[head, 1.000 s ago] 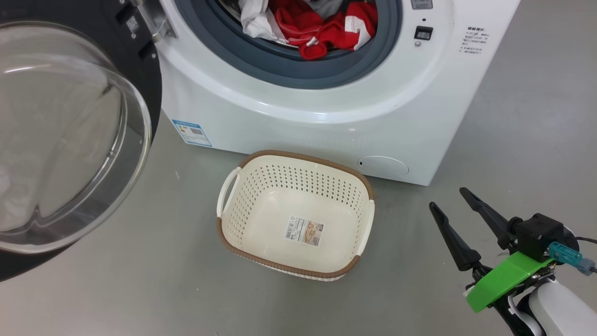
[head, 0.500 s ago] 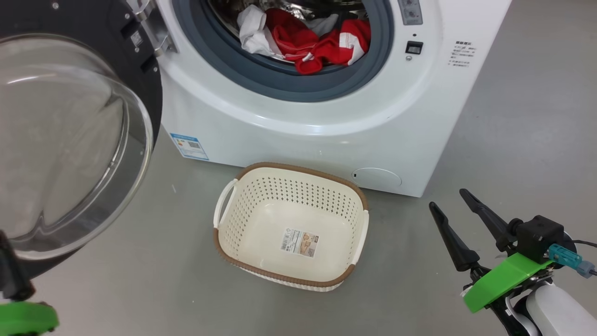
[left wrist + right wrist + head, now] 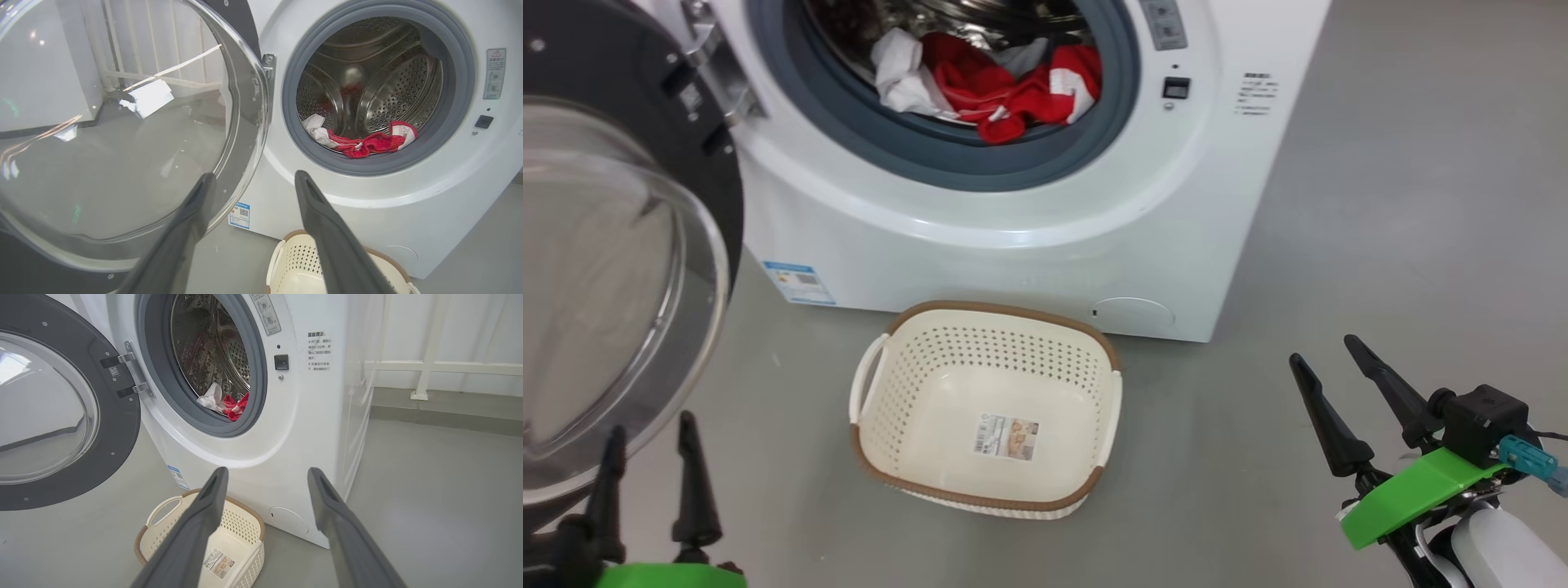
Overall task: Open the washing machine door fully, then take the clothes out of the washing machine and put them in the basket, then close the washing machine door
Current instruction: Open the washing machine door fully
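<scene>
In the head view, the big white front-loading washing machine takes up the upper middle of the frame. Its large round door, with a glossy black rim and a bulging clear glass window, hangs swung wide at the left edge. The soft red and white clothes lie heaped in the steel drum at the top, spilling onto the grey rubber ring. The small cream perforated plastic basket with a brown rim sits on the grey floor at lower centre, just before the machine, a paper label inside it. The left gripper at lower left and the right gripper at lower right both have their fingers spread, gripping nothing.
</scene>
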